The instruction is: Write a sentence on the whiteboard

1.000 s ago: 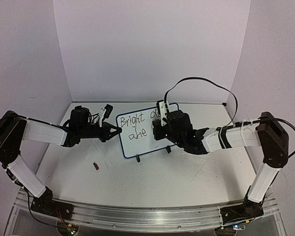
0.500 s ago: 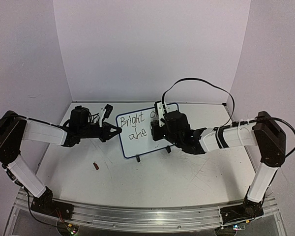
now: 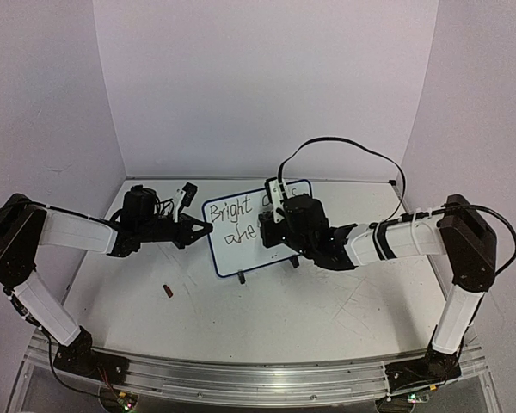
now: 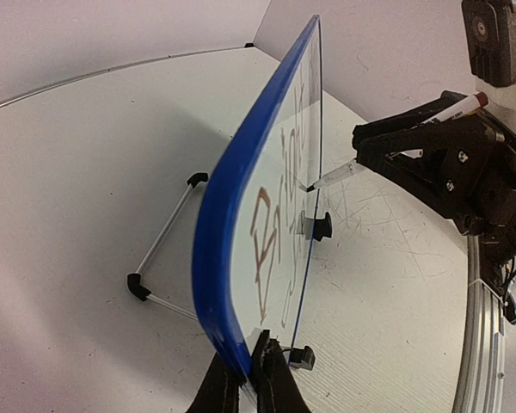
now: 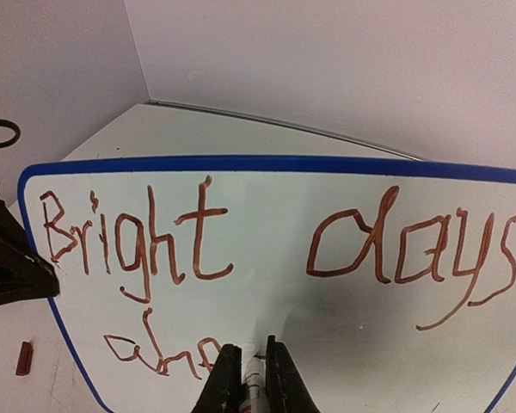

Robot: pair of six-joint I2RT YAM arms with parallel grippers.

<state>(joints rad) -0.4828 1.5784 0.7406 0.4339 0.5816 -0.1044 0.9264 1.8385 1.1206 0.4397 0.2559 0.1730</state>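
The whiteboard [image 3: 232,255] stands upright on the tabletop on two black feet, blue-rimmed. The sentence [image 5: 198,237] reads "Bright days" on the top line and "ahe" below, in dark brownish strokes. My left gripper [image 3: 208,229] is shut on the board's left edge; in the left wrist view its fingertips [image 4: 256,357] pinch the blue rim [image 4: 232,215]. My right gripper [image 3: 272,231] is shut on a marker [image 5: 254,379], in front of the board's right half. The marker tip [image 4: 314,186] touches the board just right of "ahe". Part of "days" is hidden in the top view.
A small red marker cap [image 3: 167,291] lies on the table, in front and left of the board. The board's wire stand [image 4: 163,245] sticks out behind it. Walls close in at the back and both sides. The right arm's cable [image 3: 344,142] loops above.
My right gripper has shifted a little to the left along the board with the marker. The left gripper and the board have not moved.
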